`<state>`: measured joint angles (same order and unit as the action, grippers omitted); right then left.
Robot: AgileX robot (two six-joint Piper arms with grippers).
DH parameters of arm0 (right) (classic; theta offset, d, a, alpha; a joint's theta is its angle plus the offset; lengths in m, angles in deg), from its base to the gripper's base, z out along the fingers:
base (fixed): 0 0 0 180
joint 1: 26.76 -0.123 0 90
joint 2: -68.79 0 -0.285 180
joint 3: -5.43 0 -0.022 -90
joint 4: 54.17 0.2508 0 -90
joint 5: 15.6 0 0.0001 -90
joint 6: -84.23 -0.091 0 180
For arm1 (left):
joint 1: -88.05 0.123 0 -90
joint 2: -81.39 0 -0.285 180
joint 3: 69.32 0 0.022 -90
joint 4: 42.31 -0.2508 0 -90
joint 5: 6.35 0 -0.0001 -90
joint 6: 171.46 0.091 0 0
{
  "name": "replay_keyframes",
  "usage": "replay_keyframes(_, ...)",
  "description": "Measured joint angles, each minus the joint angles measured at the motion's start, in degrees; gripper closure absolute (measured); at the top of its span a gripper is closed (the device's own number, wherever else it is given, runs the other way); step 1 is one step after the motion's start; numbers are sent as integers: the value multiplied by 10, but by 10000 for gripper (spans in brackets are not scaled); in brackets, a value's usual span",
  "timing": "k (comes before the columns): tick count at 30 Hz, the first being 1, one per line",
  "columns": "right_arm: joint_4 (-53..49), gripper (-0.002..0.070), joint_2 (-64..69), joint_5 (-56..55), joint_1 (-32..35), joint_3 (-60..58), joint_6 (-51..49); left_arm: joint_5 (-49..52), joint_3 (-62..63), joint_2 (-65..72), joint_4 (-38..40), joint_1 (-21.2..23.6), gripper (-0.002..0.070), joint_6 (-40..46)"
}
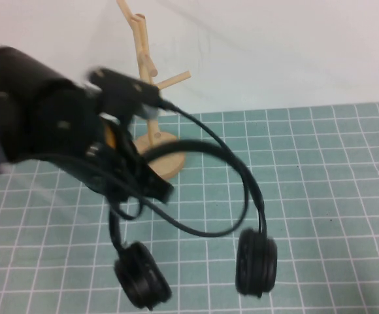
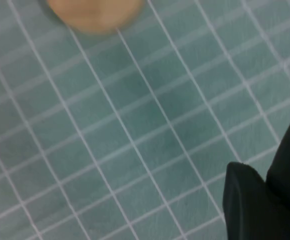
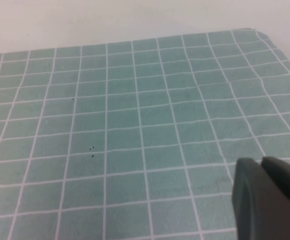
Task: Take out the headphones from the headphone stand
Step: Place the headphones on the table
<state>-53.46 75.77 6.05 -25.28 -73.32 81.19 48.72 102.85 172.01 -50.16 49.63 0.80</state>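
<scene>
The black headphones hang off the stand, above the green mat, from my left gripper, which is shut on the headband's left part. The headband arcs to the right, and both ear cups dangle low near the front edge. The light wooden headphone stand stands behind the left arm with its pegs bare; its disc base shows in the left wrist view. There the left gripper shows dark at the corner. My right gripper is shut and empty over bare mat, and it is out of the high view.
The robot's thin black cable loops from the left wrist across the headband. The green gridded mat covers the table. A white wall stands behind it. The mat's far corner shows in the right wrist view.
</scene>
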Motion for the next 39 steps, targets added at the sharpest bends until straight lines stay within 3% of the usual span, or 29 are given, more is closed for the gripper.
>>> replay_keyframes(12, 0, 685, 0, 0, 0, 0, 0, -49, 0, 217, 21, 0, 634, 28)
replay_keyframes(26, 0, 685, 0, 0, 0, 0, 0, -76, 2, 288, 41, 0, 624, 112)
replay_keyframes(29, 0, 685, 0, 0, 0, 0, 0, -75, 2, 288, 41, 0, 559, 124)
replay_keyframes(36, 0, 685, 0, 0, 0, 0, 0, -71, 6, 288, 37, 0, 276, 128)
replay_keyframes(39, 0, 685, 0, 0, 0, 0, 0, -56, 13, 288, 30, 0, 270, 127)
